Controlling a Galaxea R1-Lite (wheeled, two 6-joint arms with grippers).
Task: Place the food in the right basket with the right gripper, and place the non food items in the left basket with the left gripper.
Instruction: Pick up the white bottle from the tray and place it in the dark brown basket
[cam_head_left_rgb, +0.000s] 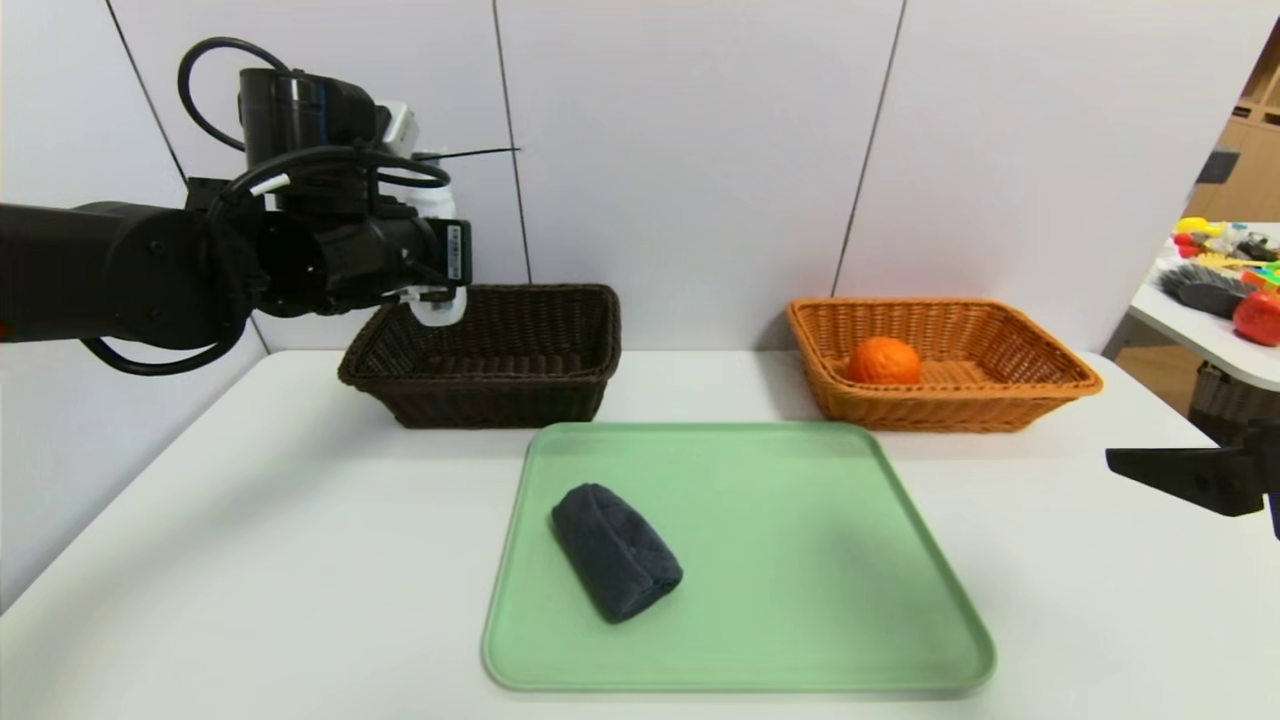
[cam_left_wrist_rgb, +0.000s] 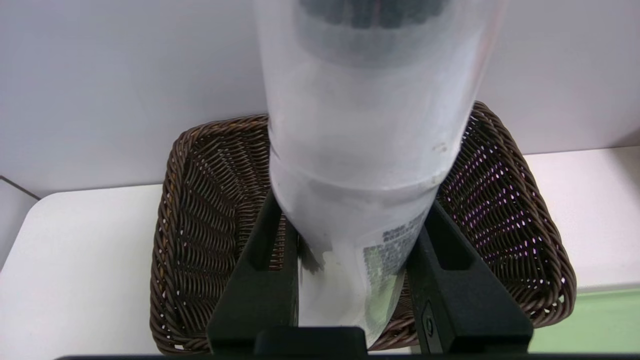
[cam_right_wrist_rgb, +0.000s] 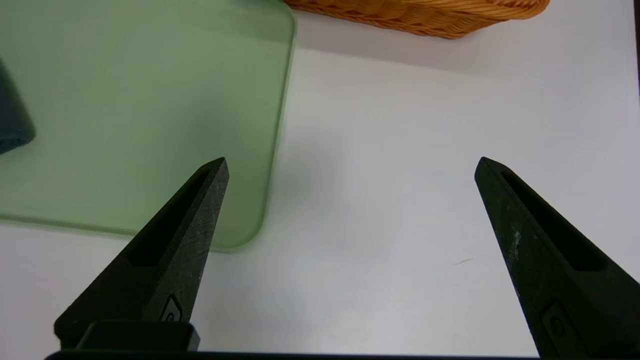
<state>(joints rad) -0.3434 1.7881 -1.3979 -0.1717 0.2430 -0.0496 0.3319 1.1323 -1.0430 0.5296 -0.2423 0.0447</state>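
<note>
My left gripper (cam_head_left_rgb: 440, 300) hangs over the near-left corner of the dark brown left basket (cam_head_left_rgb: 520, 390), shut on the white bottle (cam_left_wrist_rgb: 360, 165). In the left wrist view its black fingers (cam_left_wrist_rgb: 265, 280) press both sides of the bottle, with the dark brown left basket (cam_left_wrist_rgb: 200, 225) below. The orange (cam_head_left_rgb: 884, 361) lies inside the orange-tan right basket (cam_head_left_rgb: 1040, 385). The rolled dark cloth (cam_head_left_rgb: 615, 551) rests on the green tray (cam_head_left_rgb: 800, 560). My right gripper (cam_right_wrist_rgb: 350, 165) is open and empty above the table, right of the green tray (cam_right_wrist_rgb: 150, 125).
The white table (cam_head_left_rgb: 250, 540) carries both baskets at the back and the tray in front. A second table (cam_head_left_rgb: 1200, 330) with toys and a red apple (cam_head_left_rgb: 1260, 318) stands at the far right. A grey panelled wall rises close behind the baskets.
</note>
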